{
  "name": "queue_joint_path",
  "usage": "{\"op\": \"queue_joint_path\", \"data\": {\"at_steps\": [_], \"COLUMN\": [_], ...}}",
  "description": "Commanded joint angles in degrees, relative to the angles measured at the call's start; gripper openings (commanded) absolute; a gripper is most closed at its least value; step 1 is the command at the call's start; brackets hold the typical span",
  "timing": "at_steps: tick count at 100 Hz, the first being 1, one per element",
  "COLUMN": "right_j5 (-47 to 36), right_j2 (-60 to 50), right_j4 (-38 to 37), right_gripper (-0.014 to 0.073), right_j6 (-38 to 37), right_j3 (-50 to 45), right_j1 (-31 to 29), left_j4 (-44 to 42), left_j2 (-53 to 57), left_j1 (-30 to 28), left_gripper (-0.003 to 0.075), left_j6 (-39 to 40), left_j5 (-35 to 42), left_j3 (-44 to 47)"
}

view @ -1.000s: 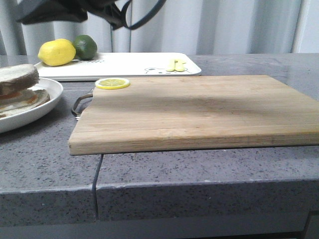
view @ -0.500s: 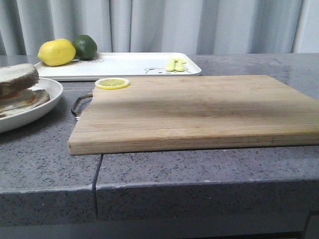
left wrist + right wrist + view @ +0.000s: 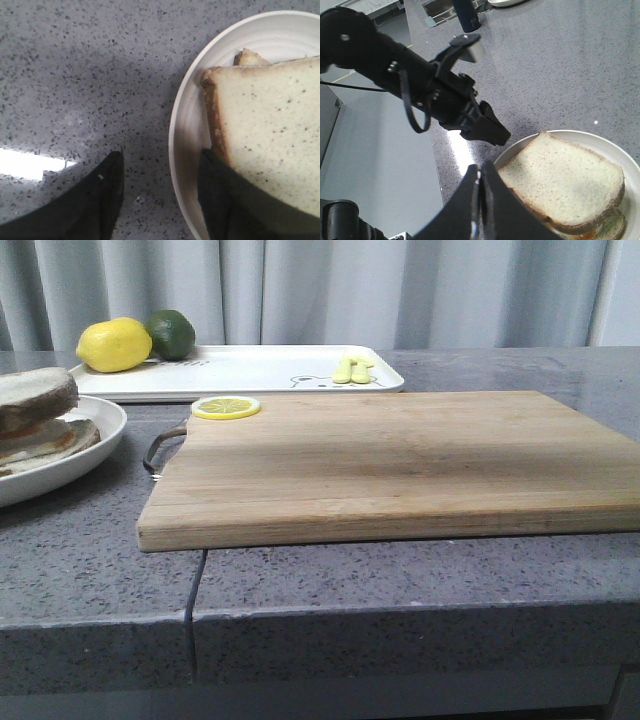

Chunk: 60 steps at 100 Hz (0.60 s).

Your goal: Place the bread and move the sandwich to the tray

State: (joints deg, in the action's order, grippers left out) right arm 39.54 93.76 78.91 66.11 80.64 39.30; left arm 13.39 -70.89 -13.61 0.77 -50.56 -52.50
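The sandwich (image 3: 35, 420) sits on its white plate (image 3: 85, 455) at the tabletop's (image 3: 400, 570) left edge, top slice already on. The left tool (image 3: 160, 195) hangs spread open astride the plate's rim, one finger outside, one by the bread (image 3: 270, 145), seemingly lining up to lift the plate. The right tool (image 3: 479, 200) hovers nearby, fingers pressed together, empty. The tray (image 3: 250, 370) waits at the far side. A second ago an arm crossed the front view's top; now none shows.

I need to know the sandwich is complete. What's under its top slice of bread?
Under the top bread an orange-edged layer and another slice show, all on the plate. The middle of the filling is covered.
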Motion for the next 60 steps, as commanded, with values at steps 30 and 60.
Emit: {"op": "queue_joint_path", "data": {"at_steps": [30, 60], "right_j5": [0.48, 0.47], "right_j2": [-3.08, -3.08], "right_j4": [2.31, 2.31], "right_gripper": [-0.0064, -0.0064], "right_j6": [0.75, 0.75], "right_j3": [2.1, 2.1], "right_j1": [-0.19, -0.19], "left_j4": [4.61, 4.61], "left_j2": [-5.41, -7.49], "left_j1": [-0.02, -0.02], "left_gripper": [0.0314, 0.0223], "left_j6": [-1.73, -1.76], "left_j5": [3.67, 3.34], "left_j3": [-2.04, -2.04]}}
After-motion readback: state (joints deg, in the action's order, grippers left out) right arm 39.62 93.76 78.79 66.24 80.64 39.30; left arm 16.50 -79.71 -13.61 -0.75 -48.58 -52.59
